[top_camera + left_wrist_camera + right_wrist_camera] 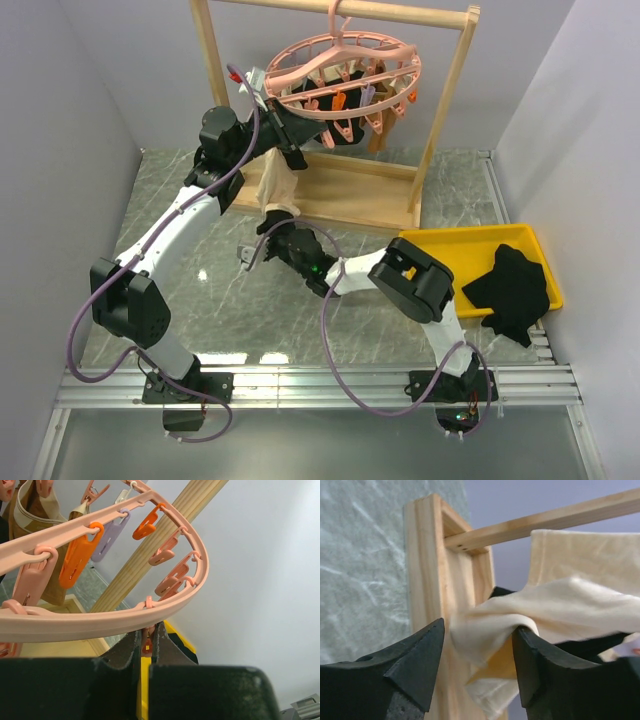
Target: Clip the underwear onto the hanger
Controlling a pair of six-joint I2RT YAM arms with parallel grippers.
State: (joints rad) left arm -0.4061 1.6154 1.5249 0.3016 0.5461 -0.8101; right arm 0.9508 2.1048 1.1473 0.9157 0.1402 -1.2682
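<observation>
My left claw (146, 639) is pressed together on a pink clip (146, 647) dangling under the rim of the hanger (100, 622), high over the far edge of the counter. The underwear (283, 190) hangs just below, in front of the wooden rack (440, 120). Its lower end lies between the spread fingers of my right claw (479, 627), touching one and not pinched. I judge this the clipping step. Next my right claw draws away from the fabric, leaving it hanging.
</observation>
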